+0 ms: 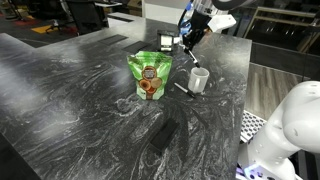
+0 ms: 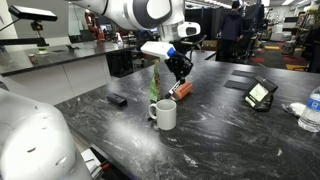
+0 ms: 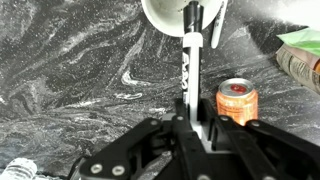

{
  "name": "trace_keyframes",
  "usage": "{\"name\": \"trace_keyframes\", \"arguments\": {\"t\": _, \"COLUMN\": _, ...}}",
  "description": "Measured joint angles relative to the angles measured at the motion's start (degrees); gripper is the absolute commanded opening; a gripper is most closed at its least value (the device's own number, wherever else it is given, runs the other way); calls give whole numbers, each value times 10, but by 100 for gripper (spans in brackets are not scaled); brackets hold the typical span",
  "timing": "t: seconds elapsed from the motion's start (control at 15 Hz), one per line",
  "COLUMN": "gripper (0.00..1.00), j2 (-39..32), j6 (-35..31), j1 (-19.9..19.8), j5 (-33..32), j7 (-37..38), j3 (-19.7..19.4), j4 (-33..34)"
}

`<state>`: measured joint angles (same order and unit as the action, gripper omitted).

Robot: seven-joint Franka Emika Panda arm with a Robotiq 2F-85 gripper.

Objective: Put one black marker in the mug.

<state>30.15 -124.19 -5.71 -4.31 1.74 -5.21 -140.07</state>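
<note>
We hold the black marker [image 3: 193,55] in the tool [image 3: 197,118], jaws closed narrow on it, above the bench [image 3: 80,70]. Its long axis runs straight out from the tool, its far end lining up with the mouth of the mug [image 3: 165,14] below.

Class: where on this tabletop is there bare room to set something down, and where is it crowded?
Free: marble between the mug and the small screen; also between the snack bag and the black block. Crowded: around the mug, where bag, orange can and gripper cluster.
</note>
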Motion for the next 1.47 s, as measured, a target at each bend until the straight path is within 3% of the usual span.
{"name": "trace_keyframes", "arguments": {"t": 0.33, "gripper": 4, "j2": 42, "j6": -55, "j1": -2, "j5": 5, "j7": 1, "j3": -7, "j4": -70}}
{"name": "trace_keyframes", "arguments": {"t": 0.87, "gripper": 4, "j2": 44, "j6": -249, "j1": -2, "j5": 4, "j7": -10, "j3": -18, "j4": -169}}
{"name": "trace_keyframes", "arguments": {"t": 0.93, "gripper": 43, "j2": 44, "j6": -263, "j1": -2, "j5": 4, "j7": -13, "j3": -18, "j4": -176}}
{"name": "trace_keyframes", "arguments": {"t": 1.07, "gripper": 48, "j2": 45, "j6": -279, "j1": -2, "j5": 3, "j7": -21, "j3": -18, "j4": -186}}
{"name": "trace_keyframes", "arguments": {"t": 1.47, "gripper": 92, "j2": 47, "j6": -269, "j1": -3, "j5": 1, "j7": -30, "j3": -15, "j4": -186}}
